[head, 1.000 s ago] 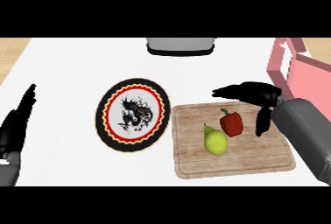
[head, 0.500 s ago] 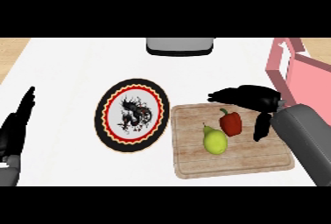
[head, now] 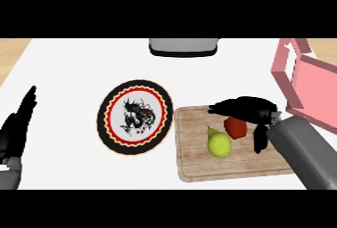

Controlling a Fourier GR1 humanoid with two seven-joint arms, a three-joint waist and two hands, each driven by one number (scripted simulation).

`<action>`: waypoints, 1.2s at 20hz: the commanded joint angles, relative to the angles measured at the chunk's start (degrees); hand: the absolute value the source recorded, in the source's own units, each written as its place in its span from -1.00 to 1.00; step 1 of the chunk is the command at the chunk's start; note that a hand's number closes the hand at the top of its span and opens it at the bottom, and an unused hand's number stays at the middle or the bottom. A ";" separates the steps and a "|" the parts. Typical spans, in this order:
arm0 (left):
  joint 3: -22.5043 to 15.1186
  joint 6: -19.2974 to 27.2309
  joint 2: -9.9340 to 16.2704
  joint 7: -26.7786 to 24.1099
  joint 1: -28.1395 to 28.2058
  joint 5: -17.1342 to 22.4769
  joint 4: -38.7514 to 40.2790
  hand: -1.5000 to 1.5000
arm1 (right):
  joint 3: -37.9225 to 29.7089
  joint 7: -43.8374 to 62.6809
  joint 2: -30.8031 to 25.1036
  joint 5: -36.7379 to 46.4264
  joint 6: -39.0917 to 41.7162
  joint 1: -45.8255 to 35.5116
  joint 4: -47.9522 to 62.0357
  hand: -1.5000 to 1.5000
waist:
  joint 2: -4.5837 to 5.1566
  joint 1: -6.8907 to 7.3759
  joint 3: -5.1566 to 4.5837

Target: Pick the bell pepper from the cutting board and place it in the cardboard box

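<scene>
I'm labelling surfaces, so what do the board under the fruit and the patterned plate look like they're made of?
The cutting board looks like pale unfinished wood, with visible grain lines. The plate seems to be glazed ceramic: a smooth face with black, red and yellow printed rings, though the look alone can't confirm it.

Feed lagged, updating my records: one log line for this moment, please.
right hand: open over red bell pepper | yellow-green pear: beside it on wooden cutting board | left hand: resting
</scene>
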 commanded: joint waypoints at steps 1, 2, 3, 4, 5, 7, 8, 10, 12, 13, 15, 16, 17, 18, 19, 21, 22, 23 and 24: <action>2.16 -2.38 -0.30 -3.90 -0.05 0.62 3.68 0.00 | -0.22 2.78 2.01 3.09 2.90 0.79 -1.25 -1.00 | 0.04 -0.11 -0.01; 0.28 -0.89 -0.83 -0.44 -0.46 -1.96 0.21 0.00 | -0.32 -0.76 4.21 5.00 -2.15 -1.79 8.25 -1.00 | 0.16 0.32 0.03; 2.65 -3.05 0.15 -0.60 -0.67 0.29 0.39 0.00 | -1.32 -1.98 4.62 5.70 -4.27 -1.27 8.98 -1.00 | 0.13 0.26 0.02; 0.00 0.86 -3.23 0.80 0.82 -3.29 -0.85 0.00 | -1.97 2.15 5.58 4.86 -1.68 1.31 1.98 1.00 | 0.02 -0.04 0.01; 1.07 -0.18 -2.26 0.47 -2.49 -2.98 2.24 0.00 | -2.98 -0.40 4.43 5.69 -4.60 0.08 3.57 1.00 | 0.08 -0.10 0.01; 2.44 -0.44 -1.52 -3.40 -2.83 -1.69 5.80 0.00 | -1.51 -0.34 7.24 7.49 -15.44 2.92 3.72 1.00 | 0.22 -0.20 0.02; 2.19 -2.28 -0.65 -0.63 -0.23 -1.36 0.23 0.00 | -3.62 -3.45 4.56 7.60 -14.48 0.67 5.73 1.00 | 0.09 0.24 0.04; 3.43 -3.14 -0.62 -2.27 -4.49 -0.70 5.73 0.00 | -5.26 -1.82 8.48 7.91 -15.38 -3.95 9.64 1.00 | 0.26 0.24 0.02; 4.17 -2.92 -0.19 -3.30 -0.82 -1.24 4.33 0.00 | -4.26 -2.26 6.79 9.96 -20.66 2.78 4.93 1.00 | 0.07 -0.07 0.02; 3.52 -2.85 -0.39 -2.91 -2.03 -2.04 5.16 0.00 | -4.98 -1.04 8.99 9.87 -22.00 1.67 5.36 1.00 | 0.11 -0.07 0.02; 3.53 -0.82 -1.92 -3.19 -1.05 -1.55 4.07 0.00 | -14.74 -15.14 -9.94 3.58 -20.61 0.81 9.89 1.00 | 0.50 -0.80 0.12; 3.22 -0.83 -1.62 -3.29 0.38 -1.95 3.08 0.00 | -17.49 -17.06 -13.74 2.42 -23.26 4.13 11.37 1.00 | 0.62 -1.97 0.34; 4.70 -1.76 0.00 -2.56 0.00 -0.94 3.14 0.00 | -20.29 -18.68 -17.52 0.95 -22.53 3.90 12.97 1.00 | 0.73 -2.72 0.50; 4.61 -1.30 -0.67 -2.85 0.76 -0.91 3.08 0.00 | -22.10 -19.48 -19.96 0.18 -22.30 4.75 15.39 1.00 | 1.13 -3.03 0.67; 5.11 -0.99 -0.27 -3.02 0.20 -0.95 3.18 0.00 | -23.71 -20.35 -21.98 -0.61 -22.13 4.71 16.86 1.00 | 1.50 -3.77 0.84; 4.25 -1.00 -1.43 -3.23 0.21 -0.83 2.44 0.00 | -27.76 -24.43 -26.38 -2.93 -22.92 4.14 20.71 1.00 | 1.69 -2.40 0.88; 4.43 -1.46 -0.81 -3.02 0.34 -0.82 2.51 0.00 | -29.86 -26.24 -28.50 -4.06 -23.87 4.22 22.26 1.00 | 1.61 -2.33 0.93; 5.04 -1.84 -0.42 -3.32 0.13 -0.19 2.58 0.00 | -31.53 -27.45 -29.26 -4.95 -25.50 4.90 24.03 1.00 | 1.78 -2.24 1.04; 4.40 -1.23 -1.60 -3.43 0.13 -0.36 2.12 0.00 | -33.55 -28.55 -31.01 -5.88 -26.45 3.90 25.60 1.00 | 1.74 -1.44 0.99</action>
